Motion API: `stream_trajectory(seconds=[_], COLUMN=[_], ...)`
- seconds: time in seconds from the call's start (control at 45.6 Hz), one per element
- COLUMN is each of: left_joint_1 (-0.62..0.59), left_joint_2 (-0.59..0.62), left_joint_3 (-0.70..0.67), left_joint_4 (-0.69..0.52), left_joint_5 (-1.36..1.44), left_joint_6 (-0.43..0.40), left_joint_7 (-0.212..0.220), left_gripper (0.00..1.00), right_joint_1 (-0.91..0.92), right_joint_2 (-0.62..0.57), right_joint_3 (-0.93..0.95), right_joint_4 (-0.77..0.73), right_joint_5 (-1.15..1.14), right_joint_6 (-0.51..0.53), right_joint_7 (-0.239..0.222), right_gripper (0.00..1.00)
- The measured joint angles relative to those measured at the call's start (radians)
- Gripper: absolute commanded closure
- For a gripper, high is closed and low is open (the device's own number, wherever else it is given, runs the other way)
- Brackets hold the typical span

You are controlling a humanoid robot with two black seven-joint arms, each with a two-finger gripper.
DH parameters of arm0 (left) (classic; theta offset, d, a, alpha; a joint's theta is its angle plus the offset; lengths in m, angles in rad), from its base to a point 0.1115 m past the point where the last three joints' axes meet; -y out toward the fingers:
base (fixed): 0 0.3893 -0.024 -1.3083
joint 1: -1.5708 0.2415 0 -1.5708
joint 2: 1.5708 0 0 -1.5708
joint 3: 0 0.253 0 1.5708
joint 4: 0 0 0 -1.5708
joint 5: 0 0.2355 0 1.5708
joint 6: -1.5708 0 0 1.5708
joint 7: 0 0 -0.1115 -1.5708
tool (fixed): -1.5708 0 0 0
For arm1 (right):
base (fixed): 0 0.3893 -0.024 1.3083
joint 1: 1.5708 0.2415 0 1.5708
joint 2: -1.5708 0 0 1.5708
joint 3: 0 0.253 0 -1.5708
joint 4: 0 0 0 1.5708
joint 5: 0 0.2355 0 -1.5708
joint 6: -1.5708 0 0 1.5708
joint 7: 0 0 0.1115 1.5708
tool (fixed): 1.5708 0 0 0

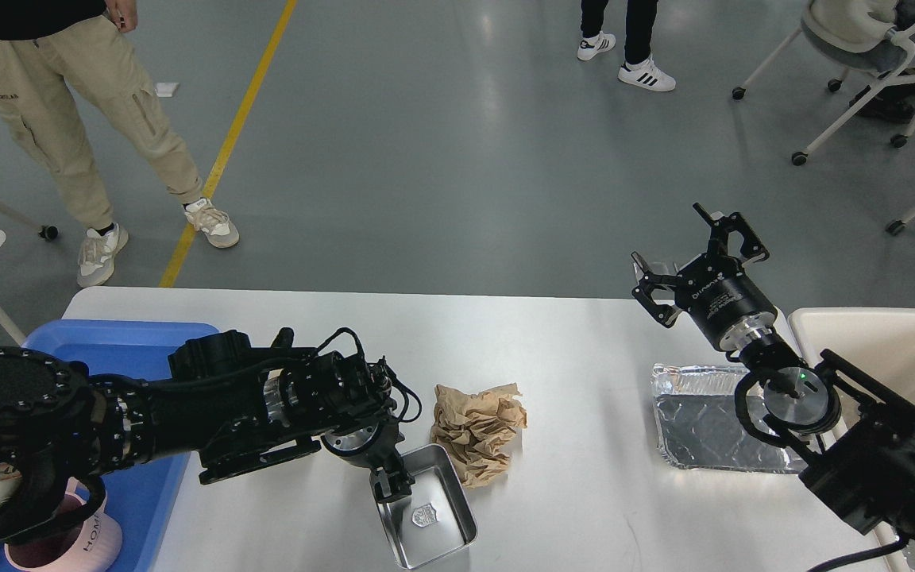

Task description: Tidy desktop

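Item 1. Large white rectangular worktop with rounded corners [553, 349]: fills the lower half of the frame, and it is the surface to be tidied.

Item 2. Small rectangular stainless-steel tray [426, 516]: lower centre, long axis running from upper left to lower right, a small silvery emblem stamped inside.

Item 3. Left gripper [391, 486]: black, at the tray's upper-left rim, pointing down. The fingers look clenched on that rim, though they are dark and small. This arm is by far the nearer one to the tray. Any carry toward the blue tray would run left, back along the arm's own line.

Item 4. Crumpled brown paper wad [477, 431]: touching the steel tray's upper-right side. Judged likely to be nudged if the tray shifts right.

Item 5. Rectangular silver foil tray [704, 421]: right of centre, partly under the right arm.

Item 6. Right gripper [692, 246]: raised above the worktop's far right edge, fingers spread wide, holding nothing, well apart from the steel tray.

Item 7. Blue plastic tray [128, 338]: left edge, a pink mug [80, 544] at lower left.

Item 8. Cream-coloured bin [894, 349]: right edge.
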Motion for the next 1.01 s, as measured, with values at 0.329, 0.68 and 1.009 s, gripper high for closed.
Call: stream_trajectory(seconds=[0.329, 0.68, 1.009], left_joint_1=[0.002, -0.003, -0.012], left_joint_2=[0.002, 0.020, 0.033], left_joint_3=[0.023, 0.024, 0.008], left_joint_4=[0.011, 0.011, 0.009], left_joint_5=[0.007, 0.045, 0.045], left_joint_6=[0.022, 0.022, 0.037], left_joint_7=[-0.057, -0.112, -0.128], left_gripper=[0.99, 1.00, 1.00], right_joint_1=[0.000, 0.000, 0.000], right_joint_2=[0.000, 0.000, 0.000], right_joint_3=[0.001, 0.003, 0.001], right_joint_4=[0.000, 0.000, -0.002], right_joint_5=[0.000, 0.000, 0.000], right_joint_6=[0.004, 0.004, 0.004], right_joint_7=[0.001, 0.001, 0.002], right_gripper=[0.00, 0.00, 0.00])
